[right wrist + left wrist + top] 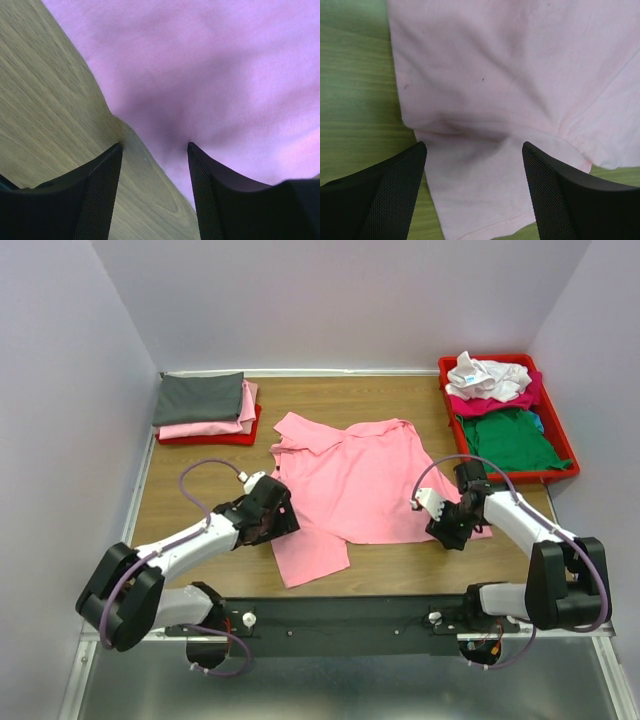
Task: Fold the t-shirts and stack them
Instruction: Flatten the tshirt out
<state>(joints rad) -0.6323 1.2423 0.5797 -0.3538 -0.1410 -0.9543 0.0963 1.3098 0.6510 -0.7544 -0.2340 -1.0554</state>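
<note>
— Straddling what, that left gripper [474, 147]?
— A wrinkled left edge of the light pink t-shirt [360, 480], jaws wide apart, nothing clamped.
— And the right gripper [155, 145]?
— Jaws apart too, astride the shirt's right edge where cloth meets the wooden table [400, 395].
— The shirt itself?
— Spread out mid-table, between a folded stack [205, 405] far left and a red tray [530, 478] of loose tees [500, 410] far right.

t-shirt [360, 480]: matt cloth | table [350, 400]: smooth wood | tray [555, 474]: glossy plastic
</note>
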